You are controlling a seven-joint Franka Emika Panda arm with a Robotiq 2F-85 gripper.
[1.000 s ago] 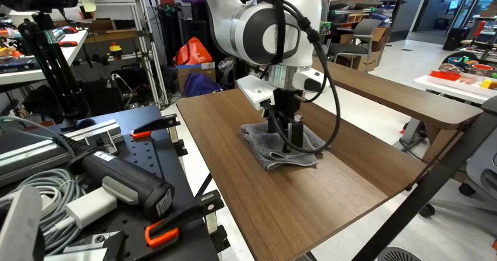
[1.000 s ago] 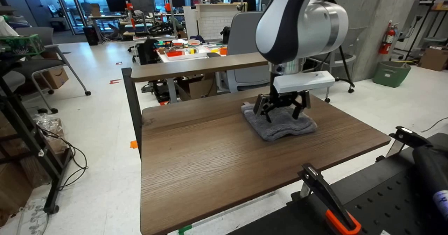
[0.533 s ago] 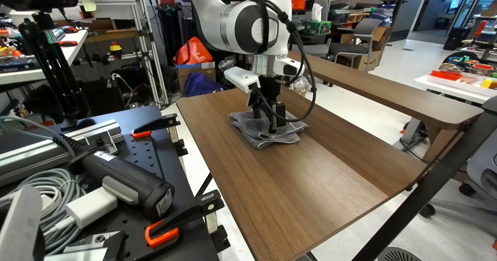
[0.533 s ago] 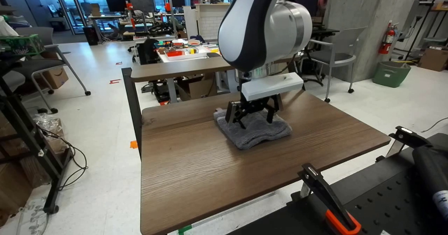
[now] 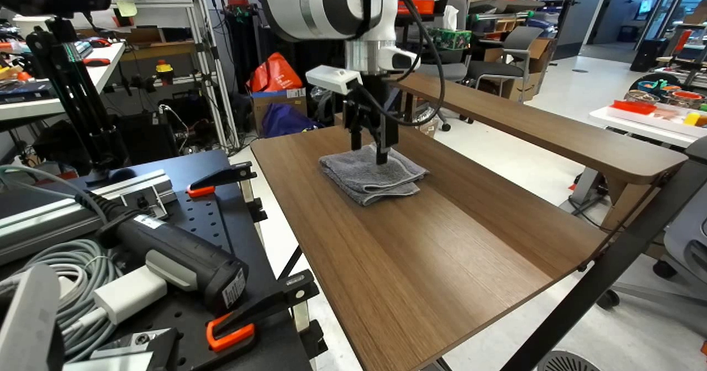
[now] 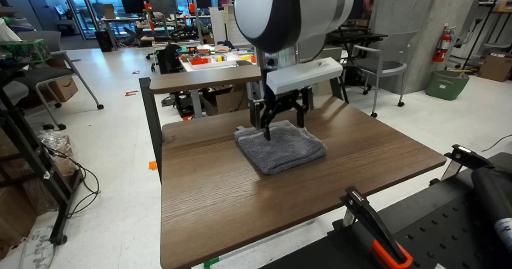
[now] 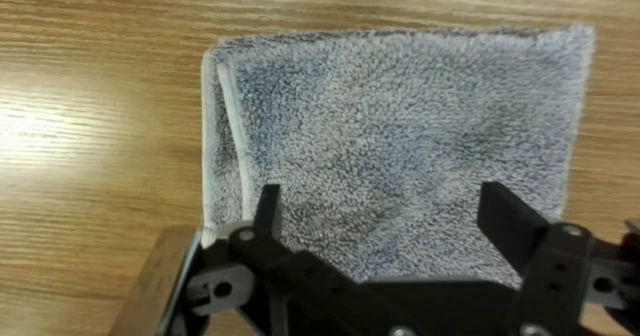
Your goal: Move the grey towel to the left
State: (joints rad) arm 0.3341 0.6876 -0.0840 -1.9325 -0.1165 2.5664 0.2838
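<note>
Two fingers (image 7: pixel 270 206) of the gripper (image 7: pixel 381 191) stand well apart, reaching up from six o'clock in the wrist view, with the towel (image 7: pixel 400 121) showing between them. Whether their tips touch it, I cannot tell. The towel lies folded on the table (image 5: pixel 442 288), below the gripper and, in an exterior view, toward eleven o'clock on the table's top.

In the wrist view the towel's upper edge runs almost from nine to three, a touch higher at the three o'clock end. What shows is longer that way than from twelve to six, but the gripper hides the six o'clock edge, so the true long axis is uncertain; the shape looks close to square. In an exterior view the towel (image 6: pixel 286 151) sits cornerwise, pointing one corner at seven, with others toward ten, twelve and three.

The wrist view gives a pale inner hem (image 7: pixel 232 121), set just inside the outer one along the nine o'clock side. In an exterior view stepped layers (image 5: pixel 381 195) show at the five o'clock side, and a cable (image 5: pixel 91 271) lies coiled near eight. Only in an exterior view do a small tab (image 6: pixel 240 127) at the towel's ten o'clock corner, a bin (image 6: pixel 447 85) near three and an extinguisher (image 6: pixel 442 47) near two appear.
</note>
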